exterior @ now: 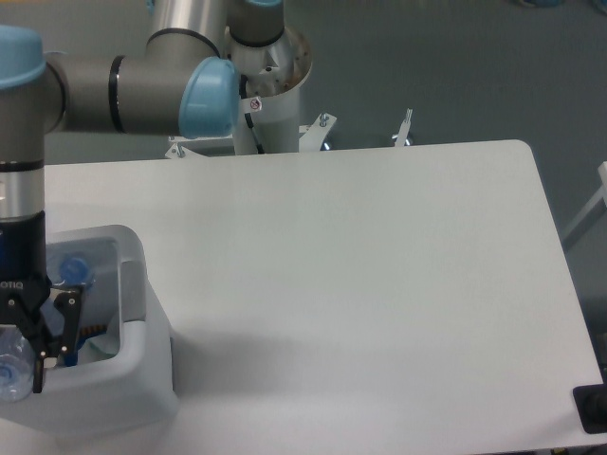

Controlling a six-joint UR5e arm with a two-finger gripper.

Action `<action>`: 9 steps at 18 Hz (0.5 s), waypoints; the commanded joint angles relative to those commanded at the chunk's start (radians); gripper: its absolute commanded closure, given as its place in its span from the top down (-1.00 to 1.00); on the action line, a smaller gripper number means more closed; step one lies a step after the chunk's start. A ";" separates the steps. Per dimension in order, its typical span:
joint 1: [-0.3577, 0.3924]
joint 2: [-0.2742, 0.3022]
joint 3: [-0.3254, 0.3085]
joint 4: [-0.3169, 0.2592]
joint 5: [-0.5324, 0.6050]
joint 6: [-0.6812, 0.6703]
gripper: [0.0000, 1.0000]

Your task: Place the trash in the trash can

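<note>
Gripper (38, 353) hangs over the trash can (142, 379), jaws around a clear bottle (11, 365), I judge. Beyond it, a blue-capped bottle (71, 272) lies inside. I'd release only well below the rim. Wrapper unseen.

The trash can (133, 379) is cut off by the left edge of the picture, and the arm (21, 218) hides a good part of its opening. The gripper (45, 327) hangs over this opening, partly outside the left edge, so only its dark fingers (66, 322) show, and whether they grip something I cannot tell. A clear bottle (9, 365) shows only as a blurred piece at the left edge. A blue cap (74, 270) inside the can is visible, but what it belongs to is hidden. The worktop (360, 284) is cut at the bottom edge.
</note>
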 joint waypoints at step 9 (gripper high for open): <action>0.011 0.041 -0.031 -0.002 0.031 0.005 1.00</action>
